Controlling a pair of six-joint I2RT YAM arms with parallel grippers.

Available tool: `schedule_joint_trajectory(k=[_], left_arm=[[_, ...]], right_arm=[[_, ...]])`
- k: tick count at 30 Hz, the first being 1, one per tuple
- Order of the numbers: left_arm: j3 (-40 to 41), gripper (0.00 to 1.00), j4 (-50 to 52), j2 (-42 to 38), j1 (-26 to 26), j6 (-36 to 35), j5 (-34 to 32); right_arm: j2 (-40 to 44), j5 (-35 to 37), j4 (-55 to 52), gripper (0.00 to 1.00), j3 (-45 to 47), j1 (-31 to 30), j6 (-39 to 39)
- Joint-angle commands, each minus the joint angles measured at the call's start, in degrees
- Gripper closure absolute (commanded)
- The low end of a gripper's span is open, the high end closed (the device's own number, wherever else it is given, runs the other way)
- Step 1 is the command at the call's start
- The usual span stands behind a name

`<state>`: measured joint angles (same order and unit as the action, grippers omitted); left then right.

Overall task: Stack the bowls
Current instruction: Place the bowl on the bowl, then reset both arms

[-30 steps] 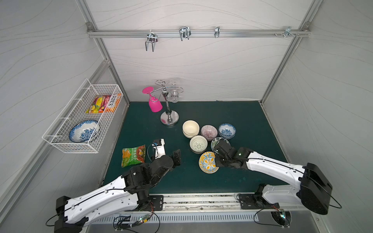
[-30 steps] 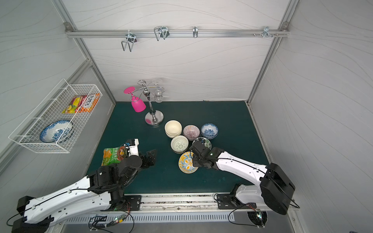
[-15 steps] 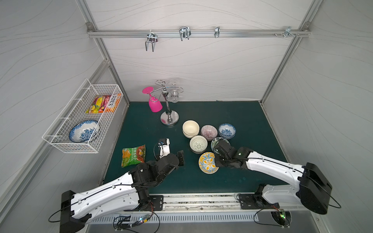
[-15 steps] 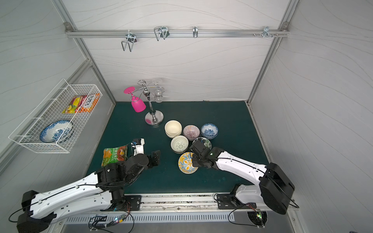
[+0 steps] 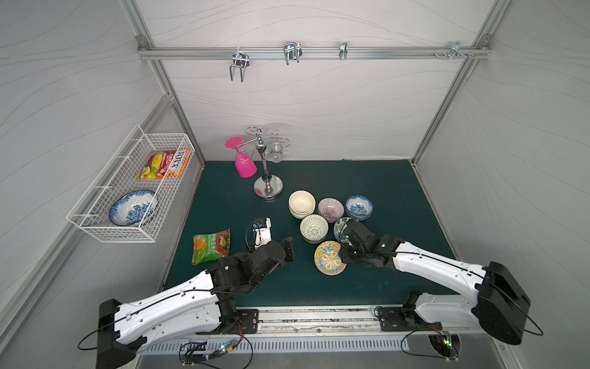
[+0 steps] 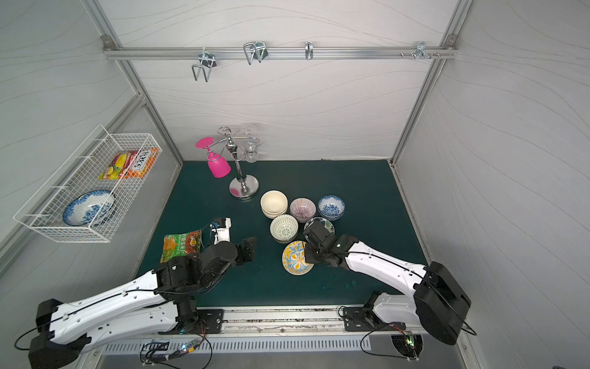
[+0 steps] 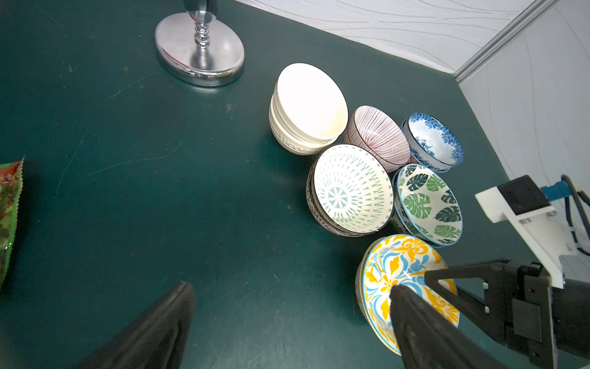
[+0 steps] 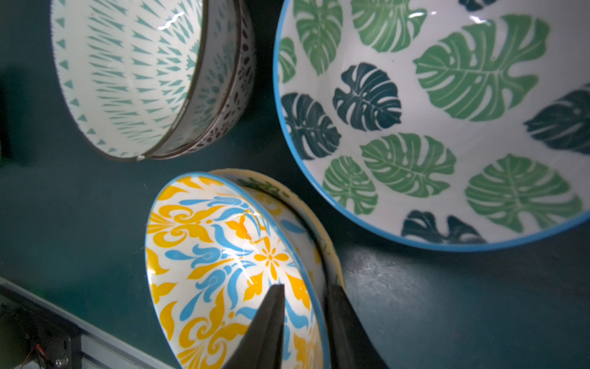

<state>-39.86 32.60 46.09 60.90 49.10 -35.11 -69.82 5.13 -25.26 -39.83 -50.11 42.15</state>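
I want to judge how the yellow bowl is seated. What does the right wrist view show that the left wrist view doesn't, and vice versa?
Only the right wrist view: the rim of a lower bowl showing clearly under the yellow-floral bowl.
Only the left wrist view: the cream bowls, pink-striped bowl, blue-and-white bowl, the stand's chrome base and the edge of a snack bag.
Both: the yellow-floral bowl, green-leaf bowl, lattice bowl, and the right gripper, one finger inside the yellow bowl's rim, one outside.

White walls (image 5: 319, 105), dark green floor (image 5: 367, 179).
They are framed in aluminium; a hooked rail (image 5: 313, 52) is mounted overhead and a wire basket (image 5: 111, 230) is hung at the side.
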Motion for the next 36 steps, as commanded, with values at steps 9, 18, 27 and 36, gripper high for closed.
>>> schedule_joint_trajectory(k=[9, 18, 27, 36], left_arm=[[-2.7, 0.00, -2.0, 0.0, -0.6, -3.6, -0.1], [-5.1, 0.00, -3.7, 0.3, -2.8, -9.1, 0.4], [-8.8, 0.00, -2.5, 1.9, -3.5, -16.6, -8.7], [-2.4, 0.00, -12.3, 0.1, -28.4, -29.3, -0.3]], right_arm=[[4.2, -3.2, 1.3, 0.29, 0.9, 1.8, -3.0], [11.9, 0.1, -2.4, 0.01, 0.3, 6.2, -4.5], [22.5, 6.7, -5.6, 0.01, 0.3, 14.1, -6.2], [31.8, 29.6, 6.9, 0.01, 10.3, 16.1, -16.3]])
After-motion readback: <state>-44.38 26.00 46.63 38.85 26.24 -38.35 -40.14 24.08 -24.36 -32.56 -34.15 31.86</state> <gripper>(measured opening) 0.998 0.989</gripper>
